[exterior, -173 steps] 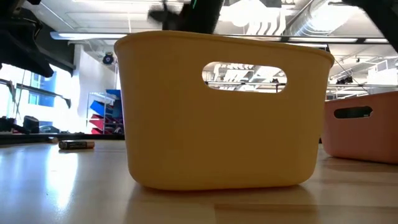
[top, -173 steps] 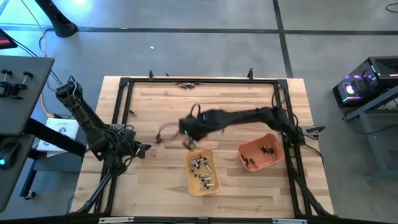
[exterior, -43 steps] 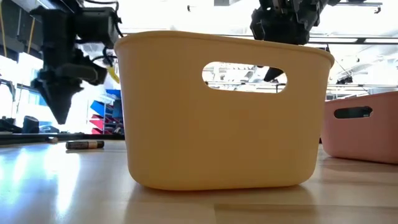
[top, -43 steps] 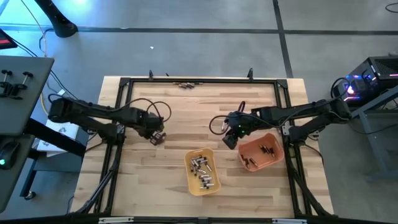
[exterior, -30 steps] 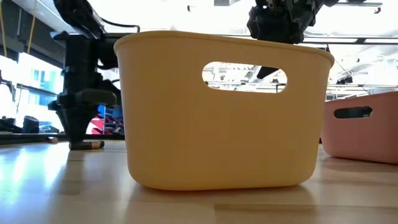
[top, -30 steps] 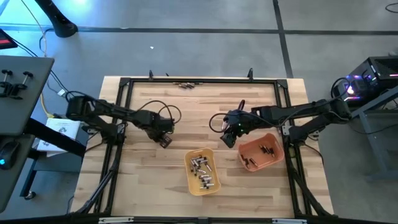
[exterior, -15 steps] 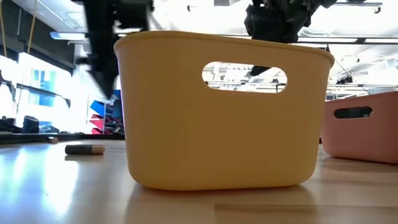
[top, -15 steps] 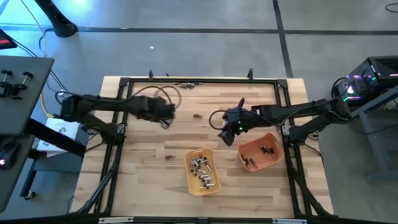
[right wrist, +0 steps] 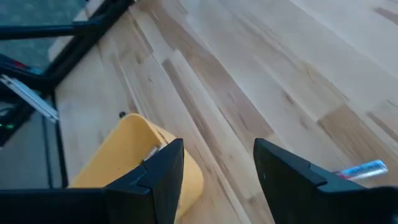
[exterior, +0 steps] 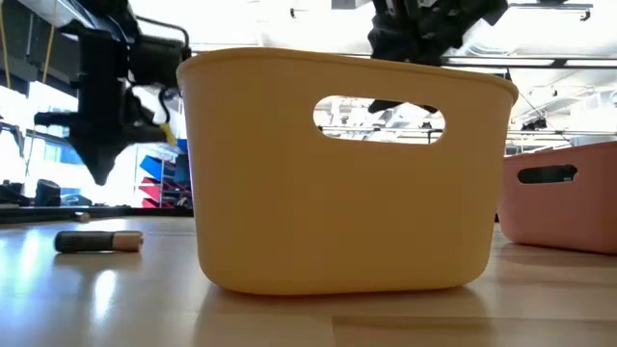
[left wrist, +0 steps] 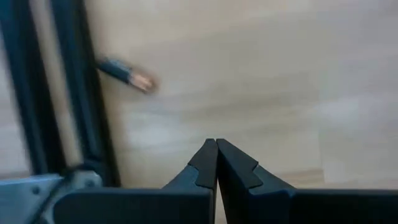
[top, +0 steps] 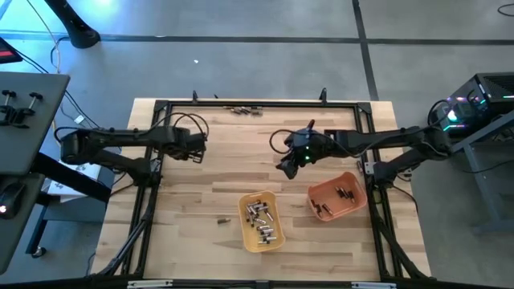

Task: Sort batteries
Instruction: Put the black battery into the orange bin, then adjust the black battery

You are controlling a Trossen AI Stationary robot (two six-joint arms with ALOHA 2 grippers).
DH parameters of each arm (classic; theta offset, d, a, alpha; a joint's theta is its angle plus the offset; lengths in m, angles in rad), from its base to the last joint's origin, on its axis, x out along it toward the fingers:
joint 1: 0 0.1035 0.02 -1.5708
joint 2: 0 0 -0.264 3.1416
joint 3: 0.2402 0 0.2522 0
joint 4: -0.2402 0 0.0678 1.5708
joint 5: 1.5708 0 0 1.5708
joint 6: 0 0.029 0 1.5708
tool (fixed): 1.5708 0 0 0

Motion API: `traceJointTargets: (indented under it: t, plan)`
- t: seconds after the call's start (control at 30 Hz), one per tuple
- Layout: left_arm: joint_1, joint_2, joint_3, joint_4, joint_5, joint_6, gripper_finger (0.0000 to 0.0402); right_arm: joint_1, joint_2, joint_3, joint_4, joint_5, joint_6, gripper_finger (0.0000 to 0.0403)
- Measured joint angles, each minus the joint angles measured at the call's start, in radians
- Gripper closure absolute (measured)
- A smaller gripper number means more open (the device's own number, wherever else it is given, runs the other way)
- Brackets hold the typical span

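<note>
Several batteries lie in the yellow tray (top: 260,220) and a few in the orange tray (top: 336,198). One loose battery (top: 222,218) lies on its side on the table left of the yellow tray, near in the low view (exterior: 98,241). Another battery (left wrist: 127,74) lies by the black frame rail. My left gripper (top: 195,156) hangs shut and empty above the table's left part (left wrist: 216,146). My right gripper (top: 283,168) hovers open and empty above the table's middle, left of the orange tray (right wrist: 217,162). A bluish battery (right wrist: 360,169) lies on the wood beyond it.
A row of batteries (top: 243,109) lies at the table's far edge. A black frame (top: 161,128) runs around the table top. In the low view the yellow tray (exterior: 347,173) fills the middle and the orange tray (exterior: 564,207) stands at the right.
My left gripper has risen from the table left of the yellow tray and swung toward the far left, turning as it went, still shut. The loose battery it was at has gone toward the near edge. My right gripper has drifted a little toward the far edge.
</note>
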Motion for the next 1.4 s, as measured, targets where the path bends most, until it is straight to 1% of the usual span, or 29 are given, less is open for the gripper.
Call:
traceJointTargets:
  t: [0.13,0.17,0.23,0.37,0.43,0.53,0.6,0.7,0.8,0.97,1.1,1.2,1.3,1.4]
  plan:
    - [0.025,-0.029,0.019,-0.137,-0.106,0.002,0.0402,-0.023,0.028,0.0,0.07,-0.029,0.0,0.0215]
    - [0.04,-0.029,0.017,-0.152,-0.119,0.011,0.0402,-0.027,0.039,0.0,0.085,-0.032,0.0,0.0215]
    - [0.068,-0.017,0.009,-0.142,-0.131,0.082,0.0402,-0.037,0.063,0.0,0.116,-0.056,0.0,0.0215]
    - [0.14,0.08,-0.005,-0.129,-0.152,0.203,0.0401,-0.049,0.113,0.0,0.167,-0.126,0.025,0.0215]
    - [0.171,0.147,-0.004,-0.096,-0.188,0.266,0.0402,-0.05,0.132,0.0,0.182,-0.149,0.038,0.0215]
    - [0.219,0.237,0.005,-0.074,-0.252,0.297,0.0402,-0.049,0.142,0.0,0.206,-0.164,0.045,0.0215]
    - [0.248,0.281,0.007,-0.033,-0.267,0.321,0.0401,-0.044,0.142,0.0,0.225,-0.165,0.045,0.0215]
    - [0.277,0.333,-0.003,-0.008,-0.257,0.392,0.0401,-0.041,0.135,0.002,0.225,-0.165,0.045,0.0215]
    - [0.288,0.361,-0.009,-0.014,-0.253,0.415,0.0401,-0.038,0.134,0.015,0.226,-0.178,0.045,0.0215]
    - [0.299,0.358,-0.013,-0.017,-0.241,0.423,0.0401,-0.034,0.134,0.025,0.228,-0.178,0.04,0.0215]
    - [0.299,0.358,-0.013,-0.016,-0.193,0.423,0.0401,-0.034,0.134,0.025,0.227,-0.178,0.037,0.0215]
    - [0.3,0.359,-0.016,-0.018,-0.189,0.411,0.0401,-0.034,0.134,0.025,0.226,-0.178,0.037,0.0215]
    - [0.328,0.359,-0.031,-0.007,-0.198,0.403,0.0401,-0.034,0.134,0.025,0.226,-0.18,0.045,0.0215]
    - [0.376,0.36,-0.036,0.051,-0.171,0.445,0.0401,-0.026,0.134,0.025,0.225,-0.181,0.045,0.0215]
